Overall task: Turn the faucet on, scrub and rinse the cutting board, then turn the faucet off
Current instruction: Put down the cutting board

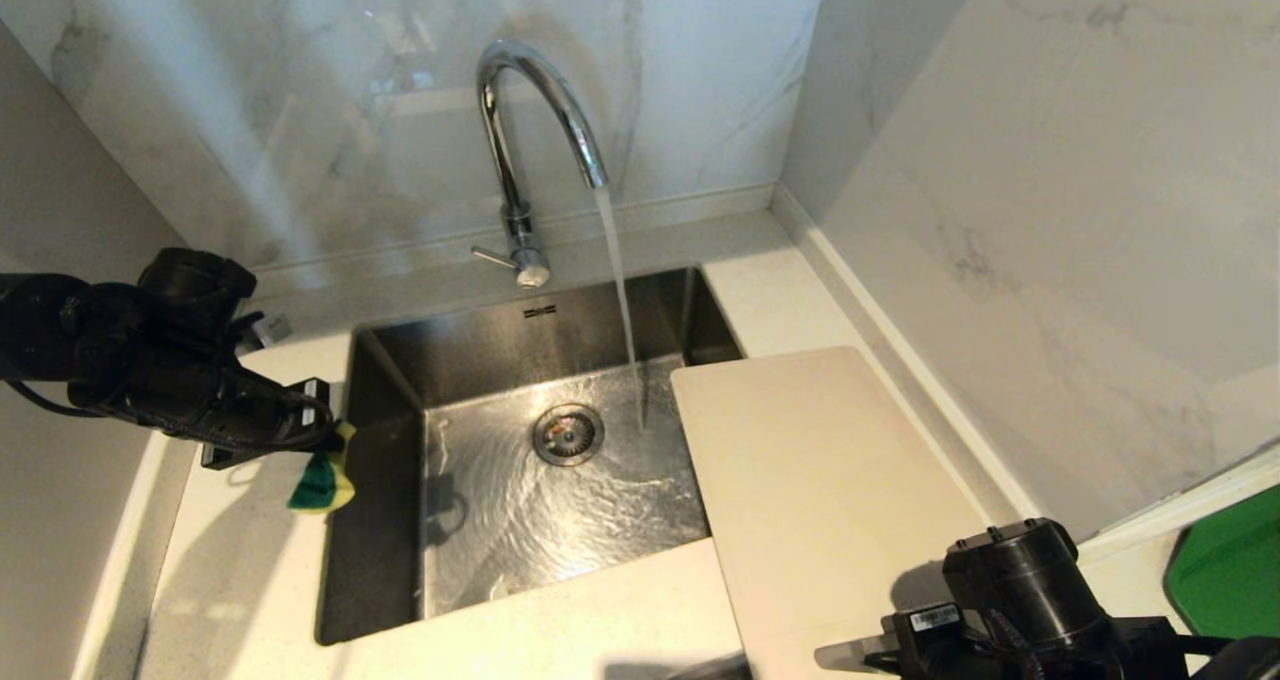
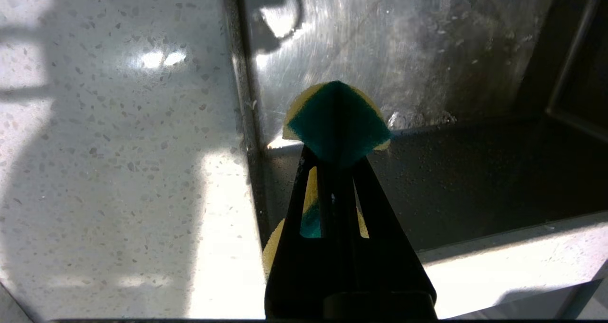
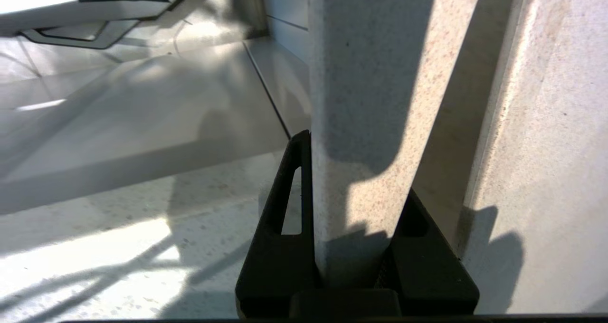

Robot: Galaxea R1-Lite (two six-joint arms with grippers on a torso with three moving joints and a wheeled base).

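Chrome faucet (image 1: 530,150) runs only in my head view; wrist views show my left gripper (image 2: 336,156) pinching the sponge (image 2: 336,118) at nine o'clock, right gripper (image 3: 354,190) clamping the cutting board (image 3: 361,123)

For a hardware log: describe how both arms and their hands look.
Both arms are matte black with bulky rounded housings. The left arm has loose black cables; the right arm carries a small white barcode label. Each hand, left hand and right hand, has flat, tapering black fingers with slot cutouts.

Running faucet (image 1: 520,150); beige cutting board (image 1: 820,480) sink-side
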